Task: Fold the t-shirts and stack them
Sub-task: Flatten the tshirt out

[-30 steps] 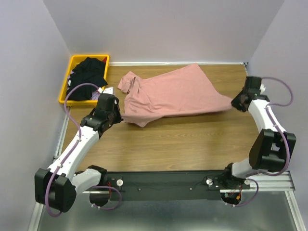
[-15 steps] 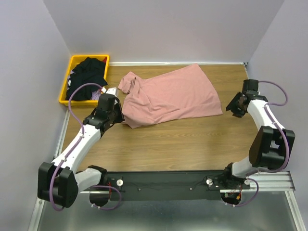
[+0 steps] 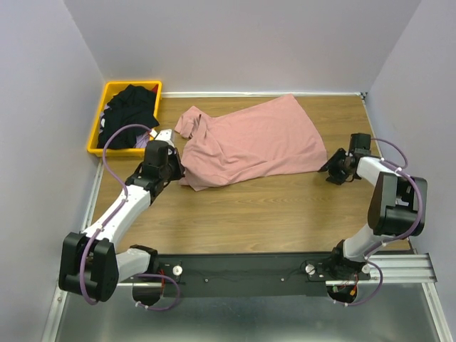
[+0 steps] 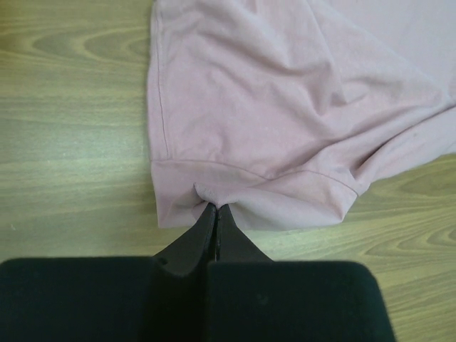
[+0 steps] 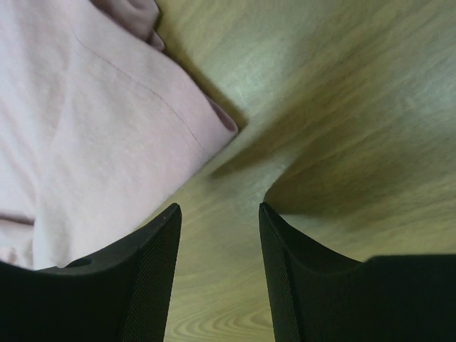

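Note:
A dusty pink t-shirt (image 3: 249, 139) lies spread and rumpled across the middle of the wooden table, plain side up. My left gripper (image 3: 178, 171) is shut on the pink t-shirt's near-left hem; in the left wrist view the cloth (image 4: 271, 114) bunches into the closed tips of that left gripper (image 4: 212, 206). My right gripper (image 3: 329, 169) stands open just off the shirt's right corner; in the right wrist view only bare wood lies in the right gripper (image 5: 219, 210), with the shirt's corner (image 5: 107, 121) beyond the left finger. Black t-shirts (image 3: 128, 110) lie heaped in the bin.
A yellow bin (image 3: 98, 128) stands at the table's far left corner, holding the black heap. Purple walls close in the table on the left, back and right. Bare wood (image 3: 271, 206) stretches between the shirt and the arm bases.
My right gripper let go of the shirt's right corner, opened, and dropped toward the table beside it. The shirt's right edge settled flat. My left gripper shifted slightly down with the hem.

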`<state>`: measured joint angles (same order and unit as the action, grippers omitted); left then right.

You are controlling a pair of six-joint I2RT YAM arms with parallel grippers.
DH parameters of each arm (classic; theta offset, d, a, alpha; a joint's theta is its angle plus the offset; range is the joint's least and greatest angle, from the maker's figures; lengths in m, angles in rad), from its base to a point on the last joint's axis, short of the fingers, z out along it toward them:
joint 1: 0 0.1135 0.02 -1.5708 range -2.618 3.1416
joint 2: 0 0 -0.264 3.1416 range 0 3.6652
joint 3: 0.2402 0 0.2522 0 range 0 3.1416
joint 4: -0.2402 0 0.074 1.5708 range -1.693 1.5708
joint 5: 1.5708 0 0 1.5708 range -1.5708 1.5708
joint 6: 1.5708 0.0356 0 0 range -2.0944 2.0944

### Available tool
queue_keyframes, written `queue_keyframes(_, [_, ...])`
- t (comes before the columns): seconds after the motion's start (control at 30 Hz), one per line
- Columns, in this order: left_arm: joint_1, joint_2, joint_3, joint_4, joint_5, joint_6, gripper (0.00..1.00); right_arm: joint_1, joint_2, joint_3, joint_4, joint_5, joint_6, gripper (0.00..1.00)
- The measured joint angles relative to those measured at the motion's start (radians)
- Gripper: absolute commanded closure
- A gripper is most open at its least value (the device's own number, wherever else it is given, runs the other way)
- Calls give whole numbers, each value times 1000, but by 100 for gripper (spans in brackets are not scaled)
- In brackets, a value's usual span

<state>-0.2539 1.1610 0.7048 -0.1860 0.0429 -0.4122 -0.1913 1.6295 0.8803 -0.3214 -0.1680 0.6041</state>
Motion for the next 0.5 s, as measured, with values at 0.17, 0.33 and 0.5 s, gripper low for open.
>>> queue_keyframes(0.17, [19,-15,-7,23,0,0,100,0,18,-16,115,-4,62,44])
queue_keyframes(0.33, [39,-21,-10,29,1,0,100,0,54,-16,222,-3,104,63])
queue_keyframes(0.5, [52,-24,-9,27,1,-1,100,-1,92,-14,270,-3,120,96])
